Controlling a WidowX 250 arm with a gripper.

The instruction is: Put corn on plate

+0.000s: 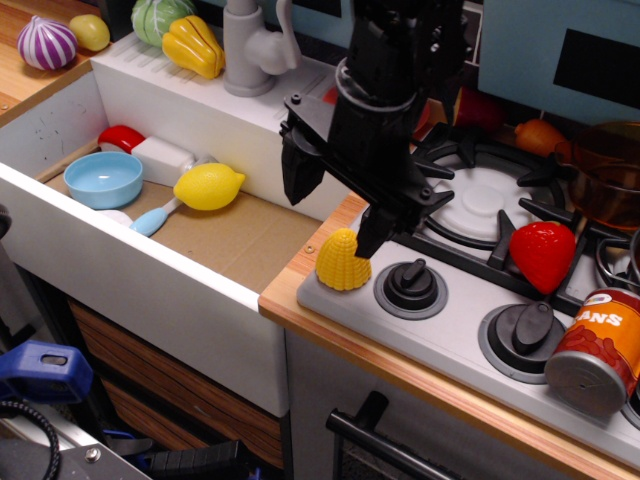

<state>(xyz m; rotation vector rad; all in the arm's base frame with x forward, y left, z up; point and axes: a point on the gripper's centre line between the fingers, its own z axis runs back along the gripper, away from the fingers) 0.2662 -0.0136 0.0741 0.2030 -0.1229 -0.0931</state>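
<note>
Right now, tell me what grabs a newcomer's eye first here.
The black gripper dominates mid-frame, jaws spread open just above the yellow corn at the stove's front-left corner. A red strawberry sits on the burner grate to the right, and a yellow lemon lies in the sink.

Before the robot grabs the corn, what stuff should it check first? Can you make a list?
1. Gripper open: ok, the two fingers are spread apart.
2. Gripper empty: ok, nothing between the fingers.
3. Corn standing upright at the stove's front corner: ok.
4. Gripper lined up over the corn: ok roughly; one finger is by the corn, the other out toward the sink.
5. Room around the corn: ok, though the stove knob sits close beside it.
6. Plate free to receive the corn: cannot tell, the arm hides it.
</note>
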